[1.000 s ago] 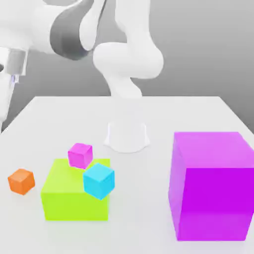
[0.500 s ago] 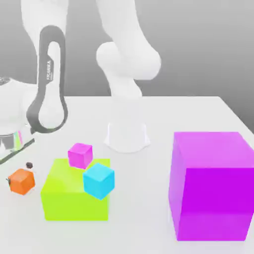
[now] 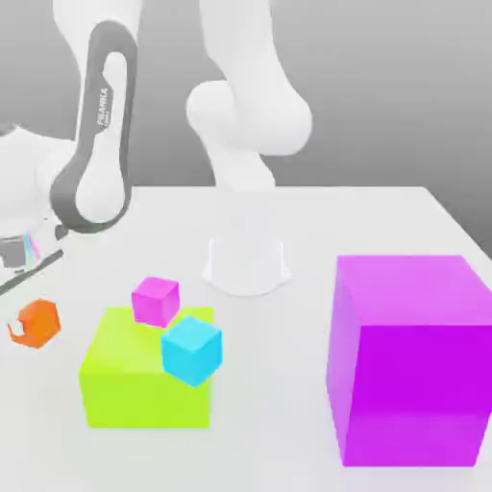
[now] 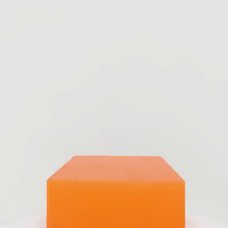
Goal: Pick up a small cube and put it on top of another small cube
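step: grab | claw (image 3: 21, 322) pinched tight on small orange cube (image 3: 36, 322) | next: lift, carry onto pink cube (image 3: 155, 299)

Bright, even, diffuse light; soft faint shadows under the blocks on the table (image 3: 384, 216); no glare; edges slightly soft.

A plain white surface (image 3: 384, 221) spreads across the lower part of the exterior view, its far edge a straight line. Behind it rises a bare grey backdrop (image 3: 404, 86), darker toward the exterior view's right. The light is soft and even, casting faint shadows on the surface.
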You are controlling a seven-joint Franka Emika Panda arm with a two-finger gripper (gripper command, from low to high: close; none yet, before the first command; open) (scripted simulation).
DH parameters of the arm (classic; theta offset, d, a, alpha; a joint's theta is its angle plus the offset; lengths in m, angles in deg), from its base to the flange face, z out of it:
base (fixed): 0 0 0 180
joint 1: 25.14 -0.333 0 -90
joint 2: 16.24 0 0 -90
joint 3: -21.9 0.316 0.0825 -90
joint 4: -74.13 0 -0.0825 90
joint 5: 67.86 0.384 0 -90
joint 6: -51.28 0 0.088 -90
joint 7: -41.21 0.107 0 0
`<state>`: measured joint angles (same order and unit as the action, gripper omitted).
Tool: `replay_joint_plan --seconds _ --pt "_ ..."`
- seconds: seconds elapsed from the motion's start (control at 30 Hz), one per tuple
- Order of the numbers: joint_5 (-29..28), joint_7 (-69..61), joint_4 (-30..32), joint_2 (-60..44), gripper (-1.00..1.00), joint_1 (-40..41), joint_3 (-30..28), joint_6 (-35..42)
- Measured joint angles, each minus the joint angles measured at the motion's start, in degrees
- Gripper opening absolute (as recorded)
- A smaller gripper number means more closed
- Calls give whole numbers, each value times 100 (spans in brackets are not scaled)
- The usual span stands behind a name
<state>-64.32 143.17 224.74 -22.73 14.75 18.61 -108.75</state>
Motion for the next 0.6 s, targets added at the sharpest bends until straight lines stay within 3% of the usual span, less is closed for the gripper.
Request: replay_joint_plan --seconds 0.6 --pt "1109 -2004 -1024 808 -100 -3993 2329 298"
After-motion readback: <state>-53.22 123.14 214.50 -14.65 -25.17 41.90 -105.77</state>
